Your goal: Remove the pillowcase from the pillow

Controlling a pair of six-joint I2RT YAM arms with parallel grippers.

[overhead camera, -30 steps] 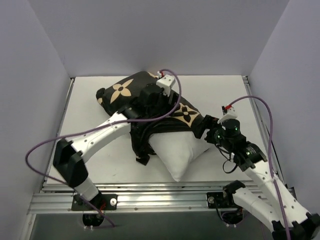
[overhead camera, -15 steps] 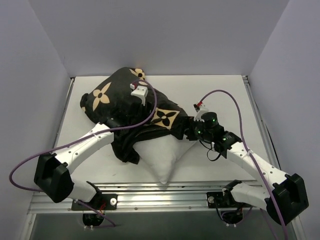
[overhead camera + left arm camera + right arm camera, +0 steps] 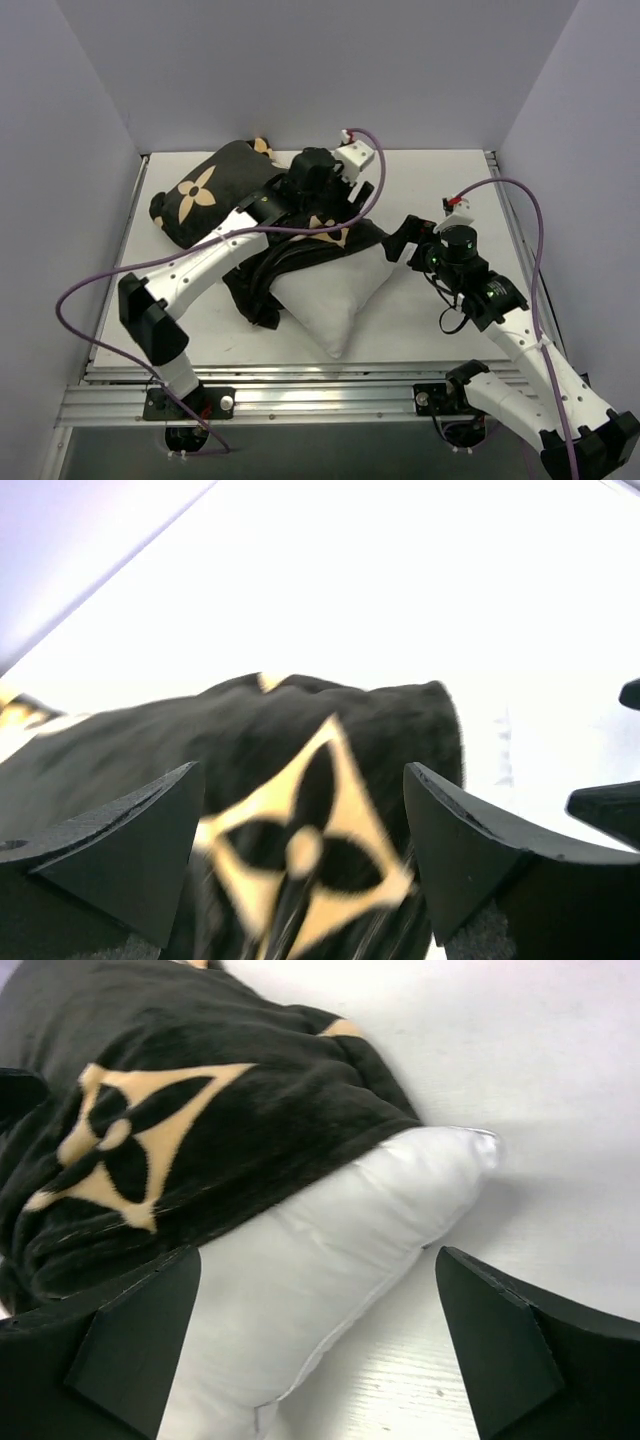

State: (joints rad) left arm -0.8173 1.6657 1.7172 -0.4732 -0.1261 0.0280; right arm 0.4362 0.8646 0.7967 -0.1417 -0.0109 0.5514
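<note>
Pillowcase (image 3: 195, 195) only half off the pillow (image 3: 330, 300), in the middle and upper left of the desk (image 3: 440, 180).
With left jaws spread wide over black cloth at upper middle, pinching nothing; with right jaws spread too, just beside the white corner at right. Could pinch pillow and cloth together and drag both. Could slip on soft cloth. Blocked by the left arm (image 3: 200, 265) across the bunched cloth; easy to snag the purple cable (image 3: 541, 240) at right.

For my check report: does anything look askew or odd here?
The pillowcase is bunched up over the far part of the pillow, whose near end sticks out bare and white. Nothing looks torn.
</note>
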